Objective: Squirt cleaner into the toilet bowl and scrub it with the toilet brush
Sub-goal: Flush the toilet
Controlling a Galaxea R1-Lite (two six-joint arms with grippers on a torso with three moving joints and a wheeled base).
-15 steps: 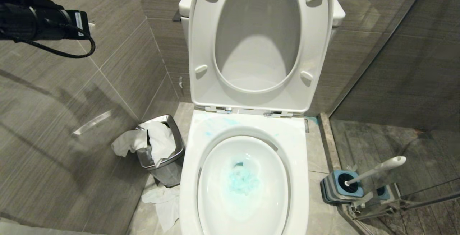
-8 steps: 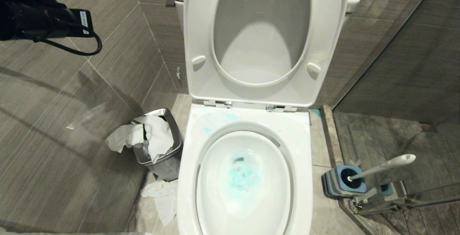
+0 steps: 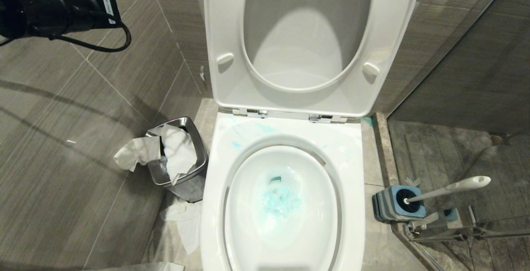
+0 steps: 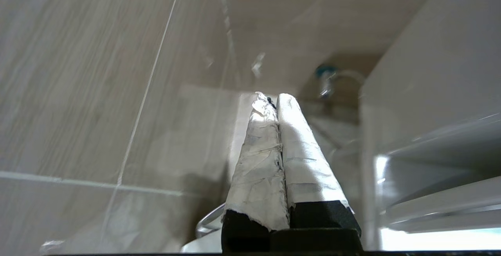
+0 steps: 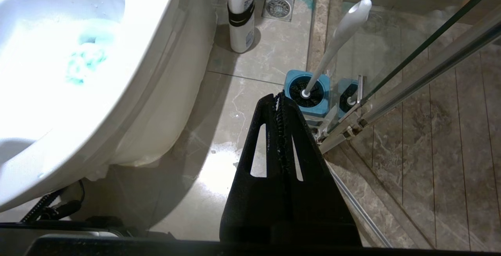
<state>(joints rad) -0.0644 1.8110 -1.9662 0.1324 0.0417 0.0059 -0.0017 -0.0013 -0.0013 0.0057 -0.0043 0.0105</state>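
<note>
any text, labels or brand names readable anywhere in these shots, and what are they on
No text can be read in any view.
White sticker on the left arm: carries small dark print, too small to read.
White bottle with an orange cap on the floor beside the toilet bowl: a dark band wraps it, with no legible wording.
Toilet brush and its holder: no marking visible.

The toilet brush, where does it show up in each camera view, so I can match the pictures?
Head view: toilet brush at lower right, standing in its blue holder beside the toilet bowl.
Left wrist view: not in it.
Right wrist view: upper middle, just beyond the right gripper.
Shared landmark: blue cleaner in the bowl.
</note>
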